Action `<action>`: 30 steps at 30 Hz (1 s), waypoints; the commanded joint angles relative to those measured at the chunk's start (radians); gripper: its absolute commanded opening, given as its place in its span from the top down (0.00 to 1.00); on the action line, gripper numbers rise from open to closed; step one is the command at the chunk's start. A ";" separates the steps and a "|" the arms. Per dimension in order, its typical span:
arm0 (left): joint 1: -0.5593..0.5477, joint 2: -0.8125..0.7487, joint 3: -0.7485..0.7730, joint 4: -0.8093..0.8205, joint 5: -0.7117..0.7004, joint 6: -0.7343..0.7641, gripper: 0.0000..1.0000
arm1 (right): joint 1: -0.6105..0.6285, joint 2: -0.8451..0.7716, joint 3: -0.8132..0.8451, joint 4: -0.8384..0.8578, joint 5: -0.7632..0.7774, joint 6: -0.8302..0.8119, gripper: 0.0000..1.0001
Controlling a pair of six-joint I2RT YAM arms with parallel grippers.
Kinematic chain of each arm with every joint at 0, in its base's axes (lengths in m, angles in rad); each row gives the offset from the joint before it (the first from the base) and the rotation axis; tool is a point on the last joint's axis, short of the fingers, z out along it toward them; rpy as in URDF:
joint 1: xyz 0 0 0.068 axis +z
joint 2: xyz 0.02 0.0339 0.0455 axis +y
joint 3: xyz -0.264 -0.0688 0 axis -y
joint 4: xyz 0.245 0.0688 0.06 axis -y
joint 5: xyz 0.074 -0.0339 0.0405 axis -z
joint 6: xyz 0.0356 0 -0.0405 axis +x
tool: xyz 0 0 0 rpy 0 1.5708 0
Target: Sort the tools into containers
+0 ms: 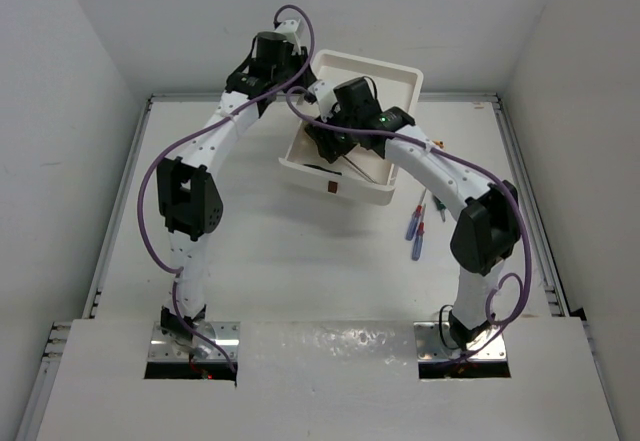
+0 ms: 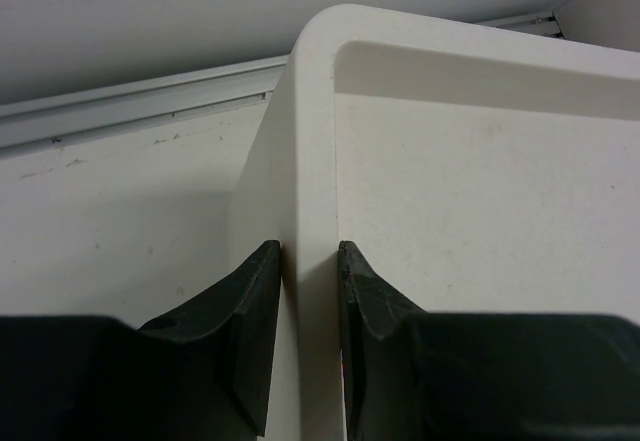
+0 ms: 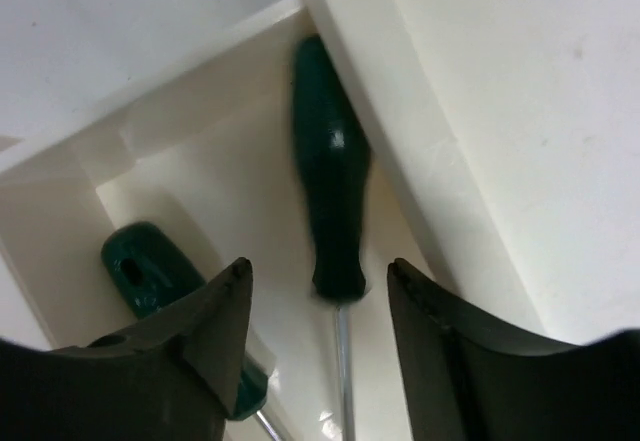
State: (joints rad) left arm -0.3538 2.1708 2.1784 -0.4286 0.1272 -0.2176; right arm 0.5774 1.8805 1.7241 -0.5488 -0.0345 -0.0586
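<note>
The white drawer unit [image 1: 405, 79] stands at the back middle of the table, with one drawer [image 1: 362, 192] pulled out toward me. My left gripper [image 1: 306, 88] is shut on the left rim of the unit's tray-like top [image 2: 312, 141], one finger on each side of the rim. My right gripper [image 1: 330, 143] hangs open over the pulled-out drawer [image 3: 190, 101]. One green-handled screwdriver [image 3: 330, 191] lies in the drawer between the open fingers, untouched. A second green-handled screwdriver [image 3: 150, 266] lies to its left. Two blue-purple screwdrivers [image 1: 414, 223] with red tips lie on the table right of the drawer.
The drawer's dark red-brown handle [image 1: 331, 187] faces the near side. Raised metal rails [image 1: 525, 191] run along the table's left and right edges, and white walls close in the space. My right arm's elbow [image 1: 485, 226] stands just right of the loose screwdrivers.
</note>
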 commanded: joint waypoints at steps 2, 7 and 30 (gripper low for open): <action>-0.007 0.020 -0.028 -0.068 -0.012 0.001 0.92 | -0.007 -0.015 -0.012 -0.014 -0.024 0.023 0.39; -0.008 0.021 -0.026 -0.068 -0.008 0.000 0.91 | -0.007 -0.055 -0.026 0.007 -0.016 0.020 0.40; -0.008 0.027 -0.006 -0.081 -0.003 -0.002 0.91 | -0.640 -0.500 -0.642 0.224 0.047 0.453 0.45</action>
State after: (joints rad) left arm -0.3546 2.1708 2.1788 -0.4274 0.1246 -0.2173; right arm -0.0525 1.3590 1.2411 -0.4194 -0.0132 0.3038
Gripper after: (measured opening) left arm 0.236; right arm 0.554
